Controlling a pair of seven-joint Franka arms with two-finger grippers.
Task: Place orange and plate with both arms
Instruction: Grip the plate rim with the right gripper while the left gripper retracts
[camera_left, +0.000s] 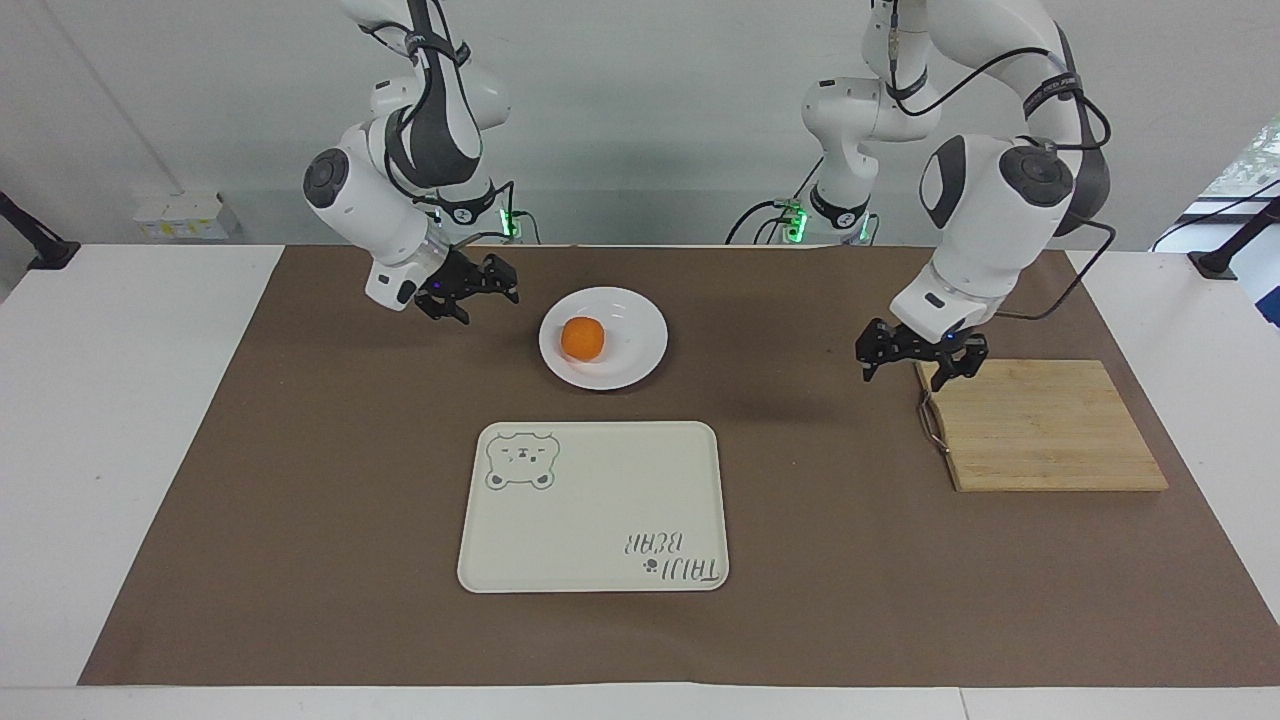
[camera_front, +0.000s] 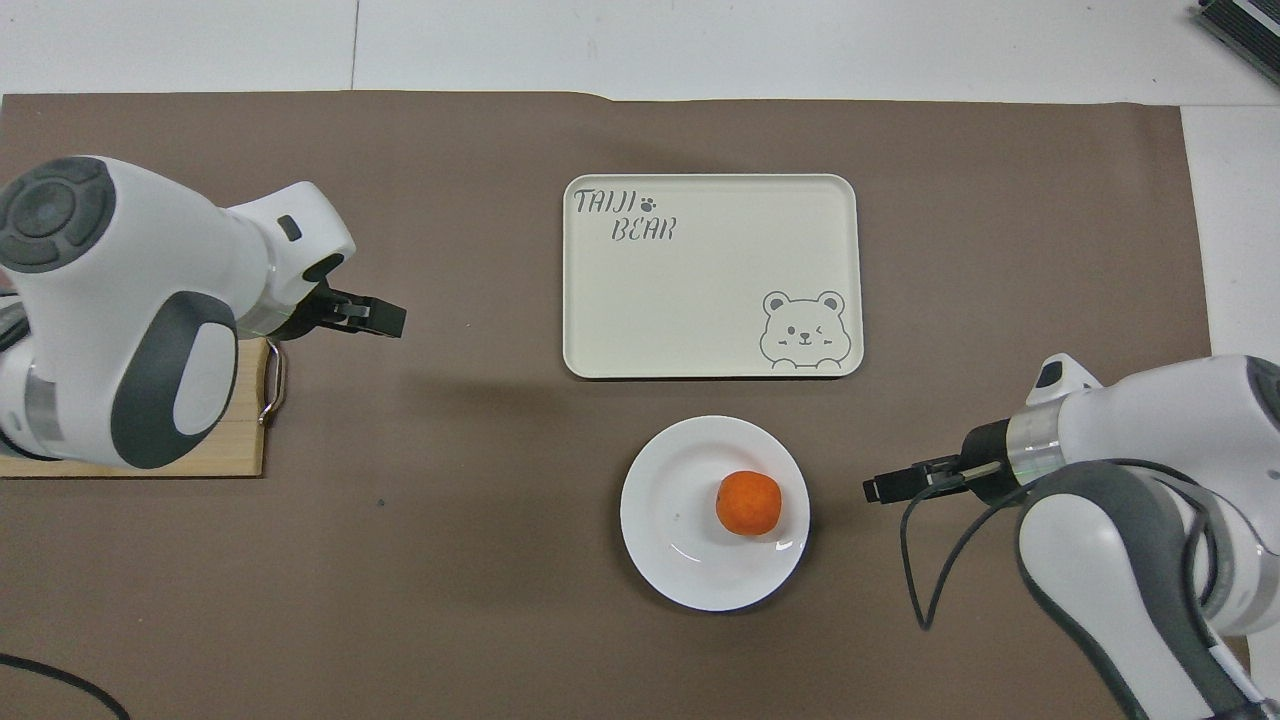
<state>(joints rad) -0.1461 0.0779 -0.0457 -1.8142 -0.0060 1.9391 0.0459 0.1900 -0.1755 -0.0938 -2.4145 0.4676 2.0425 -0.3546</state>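
The orange (camera_left: 583, 338) (camera_front: 748, 504) lies in the white plate (camera_left: 632, 318) (camera_front: 668, 525), which rests on the brown mat between the robots and the cream tray. My right gripper (camera_left: 488, 304) (camera_front: 880, 489) hangs open and empty well above the mat beside the plate, toward the right arm's end, a short gap from the rim. My left gripper (camera_left: 903, 377) (camera_front: 383, 319) is open and empty too, high over the mat at the cutting board's handle edge, well away from the plate.
A cream tray (camera_left: 590, 510) (camera_front: 710, 290) with a bear drawing lies farther from the robots than the plate. A wooden cutting board (camera_left: 1045, 425) (camera_front: 235, 445) with a metal handle sits toward the left arm's end. A brown mat covers the table.
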